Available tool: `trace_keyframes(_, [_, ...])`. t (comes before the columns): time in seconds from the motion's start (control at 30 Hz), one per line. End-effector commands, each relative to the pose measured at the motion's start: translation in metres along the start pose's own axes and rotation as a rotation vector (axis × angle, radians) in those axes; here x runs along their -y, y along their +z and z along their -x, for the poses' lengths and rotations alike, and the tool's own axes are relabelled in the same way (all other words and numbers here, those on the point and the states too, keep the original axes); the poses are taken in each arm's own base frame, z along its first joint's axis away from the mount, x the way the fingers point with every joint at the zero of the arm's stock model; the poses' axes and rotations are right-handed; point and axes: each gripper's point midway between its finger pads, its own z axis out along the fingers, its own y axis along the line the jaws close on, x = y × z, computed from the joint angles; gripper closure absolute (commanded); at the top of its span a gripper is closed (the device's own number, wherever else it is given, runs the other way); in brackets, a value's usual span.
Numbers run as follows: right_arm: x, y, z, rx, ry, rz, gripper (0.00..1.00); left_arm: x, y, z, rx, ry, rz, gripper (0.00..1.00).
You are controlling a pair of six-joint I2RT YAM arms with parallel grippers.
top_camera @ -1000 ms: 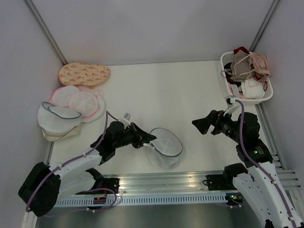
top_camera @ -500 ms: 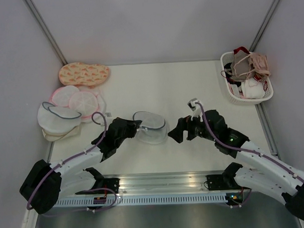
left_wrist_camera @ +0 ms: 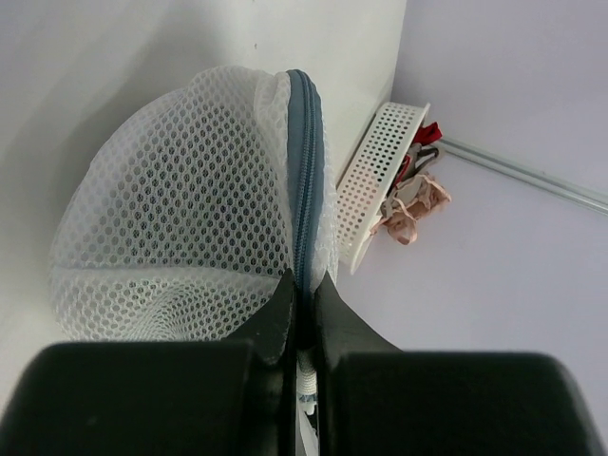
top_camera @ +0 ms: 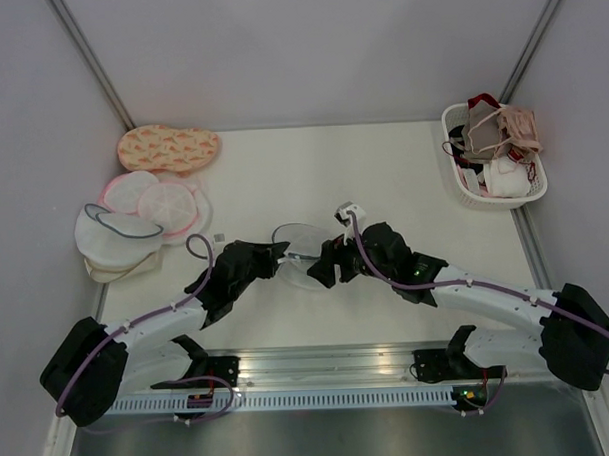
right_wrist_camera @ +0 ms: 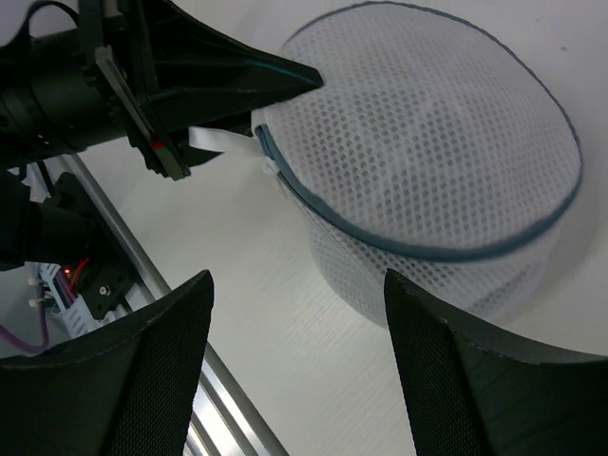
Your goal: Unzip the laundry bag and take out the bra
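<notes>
While the left pincer is clenched on the grey-blue zipper rim of the laundry bag, pinning it near the middle of the worktop, the right pincer stands released just to the bag's right, facing it. The rim curves away from the pinch around the dome. A white tab, probably the pull, sits at the pinched end, to the left of the right pincer's line. No bra shows through the mesh.
</notes>
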Motion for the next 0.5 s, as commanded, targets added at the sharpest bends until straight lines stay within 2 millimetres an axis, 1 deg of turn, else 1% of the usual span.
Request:
trace_keyframes(0.0, [-0.040,0.011,0.040,0.125,0.008,0.168,0.23,0.013,-0.005,-0.014,-0.079,-0.105,-0.055,0.98])
trace_keyframes(0.07, [-0.042,0.014,0.035,0.118,0.023,0.192,0.25,0.014,-0.008,-0.015,-0.095,-0.125,-0.075,0.98])
trace_keyframes(0.1, [-0.048,0.013,0.038,0.135,0.038,0.226,0.26,0.014,-0.009,-0.016,-0.099,-0.130,-0.078,0.98])
trace_keyframes(0.17, [-0.049,0.015,0.031,0.122,0.046,0.248,0.27,0.016,-0.013,-0.017,-0.116,-0.142,-0.100,0.98])
trace_keyframes(0.3, [-0.057,0.019,0.025,0.100,0.061,0.296,0.29,0.014,-0.016,-0.020,-0.145,-0.172,-0.110,0.98])
trace_keyframes(0.33, [-0.061,0.018,0.024,0.088,0.072,0.323,0.31,0.014,-0.016,-0.019,-0.141,-0.182,-0.109,0.98])
trace_keyframes(0.37, [-0.063,0.019,0.022,0.082,0.079,0.339,0.33,0.009,-0.015,-0.017,-0.135,-0.188,-0.104,0.98])
trace_keyframes(0.4, [-0.065,0.019,0.021,0.076,0.088,0.349,0.35,0.013,-0.016,-0.017,-0.136,-0.198,-0.123,0.98])
trace_keyframes(0.43, [-0.065,0.018,0.015,0.066,0.103,0.350,0.37,0.010,-0.016,-0.015,-0.133,-0.212,-0.124,0.98])
trace_keyframes(0.47, [-0.067,0.016,0.015,0.074,0.105,0.355,0.37,0.011,-0.017,-0.014,-0.131,-0.215,-0.129,0.98])
